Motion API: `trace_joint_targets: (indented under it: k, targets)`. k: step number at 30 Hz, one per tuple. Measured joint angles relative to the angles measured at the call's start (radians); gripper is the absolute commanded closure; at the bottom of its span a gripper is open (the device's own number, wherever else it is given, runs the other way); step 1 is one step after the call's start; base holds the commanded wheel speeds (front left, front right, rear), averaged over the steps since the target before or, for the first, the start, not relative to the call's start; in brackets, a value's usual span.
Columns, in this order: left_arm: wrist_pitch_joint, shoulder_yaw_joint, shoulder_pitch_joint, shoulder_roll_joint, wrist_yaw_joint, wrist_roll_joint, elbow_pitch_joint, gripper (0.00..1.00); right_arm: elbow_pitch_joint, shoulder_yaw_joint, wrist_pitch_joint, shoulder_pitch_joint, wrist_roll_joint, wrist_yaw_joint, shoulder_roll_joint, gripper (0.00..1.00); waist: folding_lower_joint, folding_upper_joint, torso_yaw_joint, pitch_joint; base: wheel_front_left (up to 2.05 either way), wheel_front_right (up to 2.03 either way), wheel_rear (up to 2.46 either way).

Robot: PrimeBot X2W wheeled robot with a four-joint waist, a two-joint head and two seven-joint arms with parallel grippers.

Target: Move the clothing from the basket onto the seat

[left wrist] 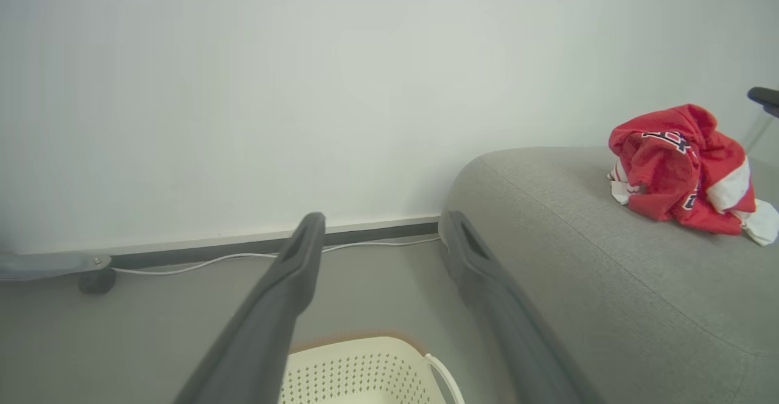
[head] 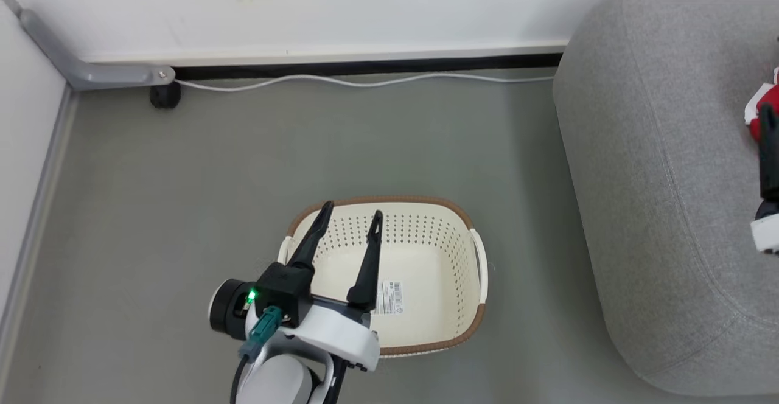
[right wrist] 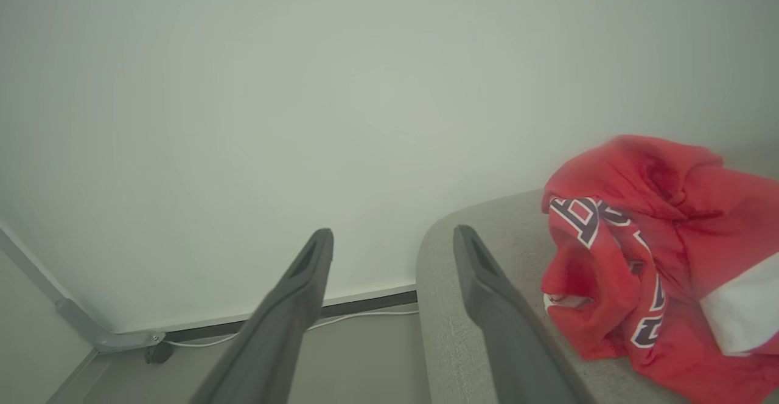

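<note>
- Wall (head: 341, 8): running along the far edge of the floor, meeting a dark skirting strip at its foot.
- Floor (head: 182, 209): lying grey under the basket and the seat.
- Seat (head: 657, 179): taking up the right side of the head view, standing with its rounded end close to the wall, well apart from the basket.
- Basket (head: 420, 233): sitting upright on the floor left of the seat, showing its pale bottom, with the left gripper hanging over its near-left corner.
- Clothing (right wrist: 639, 258): lying bunched in a red heap on top of the seat, navy letters facing the right wrist camera.
- Left gripper (head: 353, 209): hovering above the basket with its jaws spread wide, gripping nothing, fingers pointing toward the wall.
- Right gripper (right wrist: 392, 233): hanging over the seat with its jaws spread wide, gripping nothing, the clothing lying just beside one finger.
- Cable (head: 365, 80): trailing white along the skirting strip toward the seat.
- Label (head: 389, 297): lying stuck flat on the basket's bottom.
</note>
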Motion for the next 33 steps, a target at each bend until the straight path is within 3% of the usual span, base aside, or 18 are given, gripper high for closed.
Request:
trace_joint_targets:
  k: [12, 22, 33]
  targets:
    - [0.0, 0.217, 0.162, -0.001, -0.068, 0.051, -0.003, 0.0, -0.035, -0.053, 0.0, 0.157, -0.189, 0.0, 0.123, 0.0, 0.0, 0.0, 0.041, -0.134, 0.0, 0.0, 0.0]
    - [0.0, 0.356, 0.244, -0.002, -0.085, 0.086, 0.005, 0.0, -0.124, -0.078, 0.0, 0.287, -0.323, 0.0, 0.214, 0.0, 0.0, 0.0, 0.056, -0.195, 0.0, 0.0, 0.0]
    - [0.0, 0.422, 0.324, -0.002, -0.075, 0.104, -0.012, 0.0, -0.176, -0.083, 0.0, 0.375, -0.397, 0.0, 0.25, 0.0, 0.0, 0.0, 0.052, -0.213, 0.0, 0.0, 0.0]
